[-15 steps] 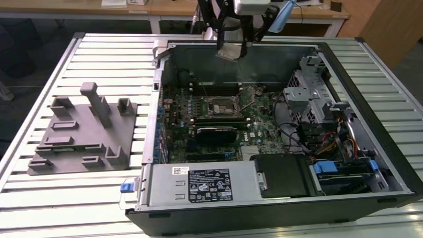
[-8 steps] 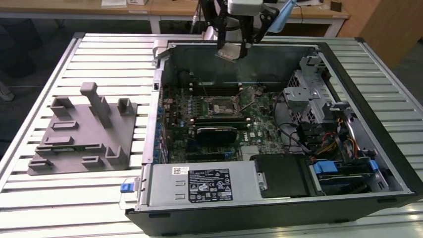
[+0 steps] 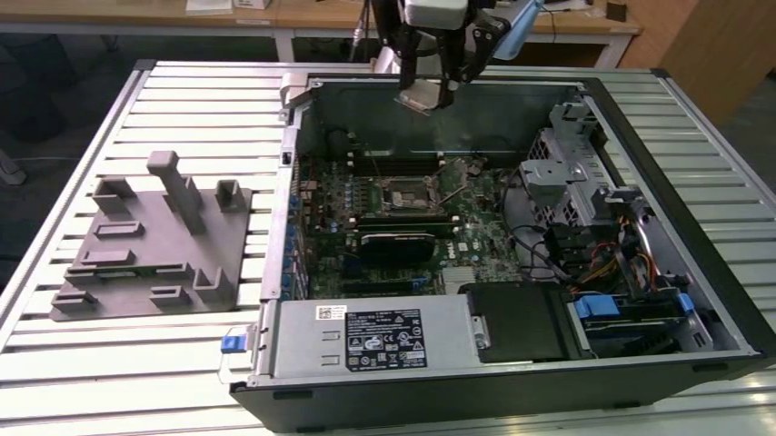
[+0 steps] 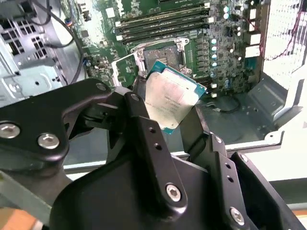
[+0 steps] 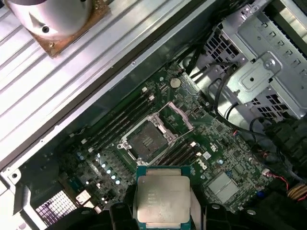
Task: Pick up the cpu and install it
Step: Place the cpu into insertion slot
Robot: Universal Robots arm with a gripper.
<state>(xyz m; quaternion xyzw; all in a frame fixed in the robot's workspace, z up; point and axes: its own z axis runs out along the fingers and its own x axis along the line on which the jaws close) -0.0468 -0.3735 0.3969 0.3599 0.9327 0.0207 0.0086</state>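
The cpu [image 3: 423, 97], a small flat square with a shiny silver top and a thin blue-green rim, hangs in my gripper [image 3: 439, 84] above the inside of the open computer case, in front of its far wall. Both wrist views show it clamped between the black fingers [image 4: 144, 129], cpu [image 4: 170, 96] and cpu [image 5: 162, 197]. My gripper is shut on it. Below, on the green motherboard, the socket [image 3: 402, 193] lies open with its metal frame lifted, socket [image 5: 147, 139] and socket [image 4: 160, 53]. The cpu is well above the socket, touching nothing else.
The open computer case [image 3: 510, 363] lies on a slatted metal table [image 3: 145, 363]. A grey plastic tray with upright posts [image 3: 158, 241] sits at the exterior view's left. Drive cages and cables [image 3: 594, 209] fill the case's right side; memory slots [image 5: 120, 117] run beside the socket.
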